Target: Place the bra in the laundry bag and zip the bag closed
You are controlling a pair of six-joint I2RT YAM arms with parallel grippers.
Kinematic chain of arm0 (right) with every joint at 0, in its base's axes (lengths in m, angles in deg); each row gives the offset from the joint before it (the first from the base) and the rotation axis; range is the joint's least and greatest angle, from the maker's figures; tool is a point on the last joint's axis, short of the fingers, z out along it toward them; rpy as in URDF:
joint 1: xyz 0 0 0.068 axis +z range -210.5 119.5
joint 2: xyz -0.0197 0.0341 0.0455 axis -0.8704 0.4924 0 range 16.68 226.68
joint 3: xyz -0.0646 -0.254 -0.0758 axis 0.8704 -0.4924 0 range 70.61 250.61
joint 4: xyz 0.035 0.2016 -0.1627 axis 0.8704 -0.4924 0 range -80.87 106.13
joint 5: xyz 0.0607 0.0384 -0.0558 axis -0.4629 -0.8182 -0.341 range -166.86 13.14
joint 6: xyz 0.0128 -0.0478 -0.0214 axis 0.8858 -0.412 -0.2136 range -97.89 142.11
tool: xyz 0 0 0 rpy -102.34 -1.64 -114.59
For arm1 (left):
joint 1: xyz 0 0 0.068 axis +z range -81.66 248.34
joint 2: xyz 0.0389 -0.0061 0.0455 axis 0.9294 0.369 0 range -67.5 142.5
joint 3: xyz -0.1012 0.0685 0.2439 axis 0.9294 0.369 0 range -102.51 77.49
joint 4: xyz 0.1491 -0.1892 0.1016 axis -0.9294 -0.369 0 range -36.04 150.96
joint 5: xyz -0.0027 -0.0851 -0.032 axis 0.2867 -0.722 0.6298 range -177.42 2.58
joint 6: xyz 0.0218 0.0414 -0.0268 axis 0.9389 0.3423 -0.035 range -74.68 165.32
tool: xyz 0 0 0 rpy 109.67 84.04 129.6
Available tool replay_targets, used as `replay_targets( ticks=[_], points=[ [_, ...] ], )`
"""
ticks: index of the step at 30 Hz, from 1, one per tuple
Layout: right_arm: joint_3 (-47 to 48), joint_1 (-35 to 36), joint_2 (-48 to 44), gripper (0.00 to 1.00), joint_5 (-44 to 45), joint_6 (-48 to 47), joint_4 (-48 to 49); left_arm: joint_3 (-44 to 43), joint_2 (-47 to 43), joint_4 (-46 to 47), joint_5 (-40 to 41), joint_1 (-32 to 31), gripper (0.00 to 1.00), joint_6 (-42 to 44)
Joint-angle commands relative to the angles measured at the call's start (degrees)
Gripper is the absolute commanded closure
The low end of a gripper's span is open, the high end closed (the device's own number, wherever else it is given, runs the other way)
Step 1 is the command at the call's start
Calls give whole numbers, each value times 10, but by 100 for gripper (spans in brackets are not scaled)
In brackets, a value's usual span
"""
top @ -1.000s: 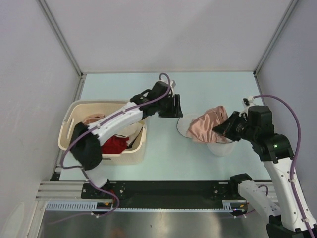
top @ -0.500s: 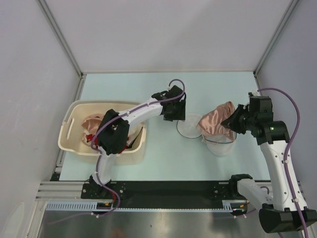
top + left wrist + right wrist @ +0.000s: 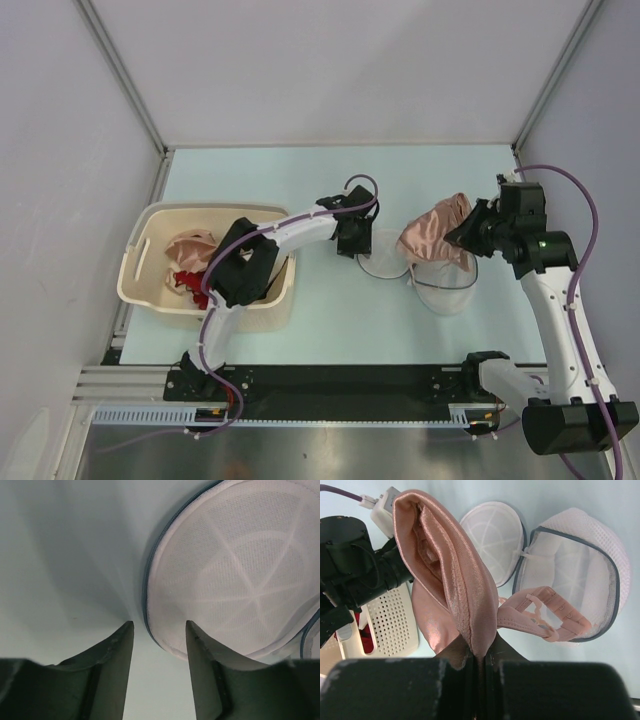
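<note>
The laundry bag lies open in two white mesh halves with a dark zip rim: a flat half and a deeper half. My right gripper is shut on the salmon-pink satin bra and holds it above the deeper half. In the right wrist view the bra hangs from the jaws, and its strap end dangles over the deeper half. My left gripper is open, low at the flat half's left rim. In the left wrist view the fingers straddle that rim.
A cream plastic basket stands at the left, holding a pinkish garment and a red one. The left arm reaches over its right side. Grey walls close the back and both sides.
The right gripper has carried the bra a little toward the back, still over the deeper half. The left gripper has come down to the flat half's left rim.
</note>
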Motion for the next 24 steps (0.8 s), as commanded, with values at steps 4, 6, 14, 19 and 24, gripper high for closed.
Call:
replay_targets(
  ticks=[4, 6, 14, 19, 24],
  points=[
    [6, -3, 5, 100, -1, -7, 30, 24, -1, 49, -13, 0, 84, -7],
    [6, -3, 6, 100, -1, -7, 30, 25, -9, 45, 11, 1, 97, 6],
    [28, -3, 17, 100, -20, 8, 34, 79, -101, 36, 32, 0, 100, 40],
    [60, -3, 22, 100, -39, 23, 34, 128, -142, 29, 17, 0, 100, 40],
    [37, -3, 27, 100, -63, 44, 74, 134, -154, 29, 7, -2, 100, 39]
  ],
)
